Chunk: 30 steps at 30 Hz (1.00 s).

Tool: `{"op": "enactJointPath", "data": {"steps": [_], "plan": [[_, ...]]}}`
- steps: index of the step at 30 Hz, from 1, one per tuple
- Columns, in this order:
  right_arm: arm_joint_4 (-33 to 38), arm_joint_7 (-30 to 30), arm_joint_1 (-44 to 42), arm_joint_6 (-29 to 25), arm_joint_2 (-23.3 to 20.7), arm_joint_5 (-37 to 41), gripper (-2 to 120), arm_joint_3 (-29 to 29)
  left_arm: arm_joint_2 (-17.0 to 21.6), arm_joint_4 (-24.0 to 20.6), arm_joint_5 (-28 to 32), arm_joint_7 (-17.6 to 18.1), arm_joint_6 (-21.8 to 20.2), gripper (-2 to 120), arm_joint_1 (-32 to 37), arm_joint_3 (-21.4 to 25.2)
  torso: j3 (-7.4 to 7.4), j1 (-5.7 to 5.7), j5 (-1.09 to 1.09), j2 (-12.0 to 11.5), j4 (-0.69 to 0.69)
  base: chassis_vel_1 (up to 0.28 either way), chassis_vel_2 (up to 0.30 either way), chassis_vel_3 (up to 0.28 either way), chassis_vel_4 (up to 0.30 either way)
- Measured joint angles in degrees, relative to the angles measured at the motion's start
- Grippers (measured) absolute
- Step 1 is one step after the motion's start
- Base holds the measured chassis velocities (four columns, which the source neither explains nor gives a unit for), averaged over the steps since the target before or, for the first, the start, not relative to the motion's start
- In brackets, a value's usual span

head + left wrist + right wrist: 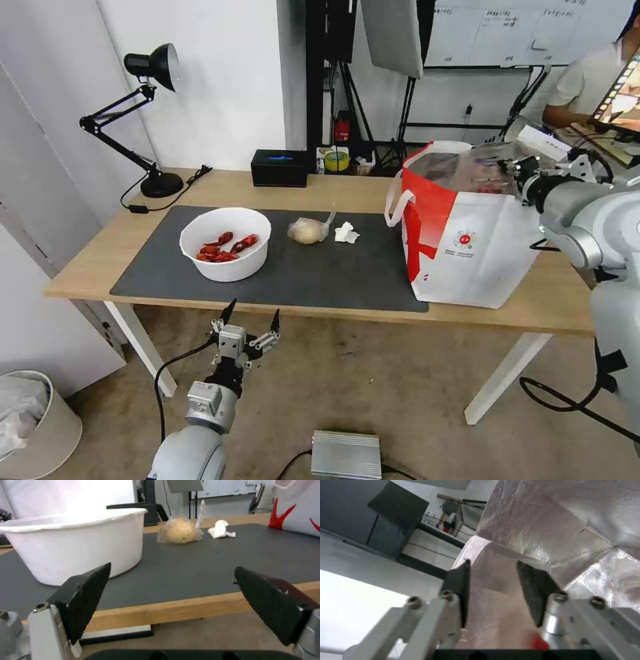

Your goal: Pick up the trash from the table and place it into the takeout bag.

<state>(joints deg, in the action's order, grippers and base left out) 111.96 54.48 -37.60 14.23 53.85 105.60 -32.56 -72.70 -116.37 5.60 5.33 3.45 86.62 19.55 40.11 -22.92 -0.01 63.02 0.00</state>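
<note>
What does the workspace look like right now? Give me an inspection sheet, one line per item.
Surface: wood table with dark mat.
Job's things: white bowl of red shells, bagged beige lump and tissue on the mat; takeout bag upright at the table's right end, open.
Clutter: black lamp and black box at the back edge.
Grippers: left gripper open, below the table's front edge; right gripper open at the bag's mouth.
Cables: lamp cord on the table; cables on the floor.
Surroundings: bin lower left, silver unit on the floor.
</note>
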Motion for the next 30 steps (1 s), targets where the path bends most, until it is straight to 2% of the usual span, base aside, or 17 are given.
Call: {"op": "enactJointPath", "data": {"steps": [1,4,5,7,8,11,12,14,15,17,22,25,29,30], "plan": [[0.0,0.0,0.0,0.0,0.0,0.0,39,0.0,0.0,0.0,0.0,0.0,0.0,100,0.0,0.0,0.00,0.00,0.00,0.0,0.00,0.000,0.000,0.000,0.000],[0.8,-0.3,-0.8,0.0,0.0,-0.3,54,-0.4,-0.2,-0.2,-0.2,0.0,0.0,100,0.2,0.0,0.00,0.00,0.00,0.0,0.00,0.000,0.000,0.000,0.000],[0.8,-0.3,-0.8,0.0,0.0,-0.3,54,-0.4,-0.2,-0.2,-0.2,0.0,0.0,100,0.2,0.0,0.00,0.00,0.00,0.0,0.00,0.000,0.000,0.000,0.000],[1.8,-1.3,-1.8,-0.3,-0.1,-0.7,65,-0.5,-0.3,-0.5,-0.3,0.0,0.1,100,0.4,0.0,0.00,0.00,0.00,0.0,0.00,0.000,0.000,0.000,0.000],[1.8,-1.3,-1.8,-0.3,-0.1,-0.7,65,-0.5,-0.3,-0.5,-0.3,0.0,0.1,100,0.4,0.0,0.00,0.00,0.00,0.0,0.00,0.000,0.000,0.000,0.000],[4.3,-7.0,-4.8,-0.9,-0.2,-4.8,80,-0.8,-0.7,-1.2,-0.7,0.0,0.1,100,0.7,0.0,0.00,0.00,0.01,0.0,0.00,0.000,0.000,0.000,0.000],[4.3,-7.0,-4.8,-0.9,-0.2,-4.8,80,-0.8,-0.7,-1.2,-0.7,0.0,0.1,100,0.7,0.0,0.00,0.00,0.01,0.0,0.00,0.000,0.000,0.000,0.000],[6.0,-12.2,-6.6,-2.2,-0.5,-8.3,89,-0.8,-0.8,-1.6,-1.0,0.0,0.2,100,1.0,0.0,0.00,0.00,0.00,0.0,0.00,0.000,0.000,0.000,0.000],[6.0,-12.2,-6.6,-2.2,-0.5,-8.3,89,-0.8,-0.8,-1.6,-1.0,0.0,0.2,100,1.0,0.0,0.00,0.00,0.00,0.0,0.00,0.000,0.000,0.000,0.000],[7.3,-16.9,-8.2,-3.6,-0.7,-12.6,97,-0.8,-0.8,-1.9,-1.0,0.0,0.4,100,1.2,0.2,0.00,0.00,0.00,0.0,0.00,0.000,0.000,0.000,0.000],[9.5,-21.8,-10.5,-4.9,-1.0,-16.8,98,-0.8,-0.7,-2.5,-1.0,0.0,0.4,100,1.2,0.5,0.00,0.00,0.00,0.0,0.00,0.000,0.000,0.000,0.000],[13.4,-28.1,-15.1,-6.4,-1.1,-24.9,98,-0.3,-0.6,-3.3,-0.6,0.0,0.4,100,1.4,0.9,0.00,0.01,0.00,0.0,0.01,0.000,0.000,0.000,0.000],[15.3,-30.7,-18.7,-7.1,-0.8,-30.7,98,-0.3,-0.4,-3.3,-0.5,0.0,0.4,100,1.4,0.6,0.00,0.01,0.00,0.0,0.01,0.000,0.000,0.000,0.000],[17.0,-32.9,-22.8,-7.7,-0.1,-35.9,98,-0.3,-0.2,-3.3,-0.5,0.0,0.5,100,1.4,0.2,0.00,0.01,0.01,0.0,-0.01,0.000,0.000,0.000,0.000]]}}
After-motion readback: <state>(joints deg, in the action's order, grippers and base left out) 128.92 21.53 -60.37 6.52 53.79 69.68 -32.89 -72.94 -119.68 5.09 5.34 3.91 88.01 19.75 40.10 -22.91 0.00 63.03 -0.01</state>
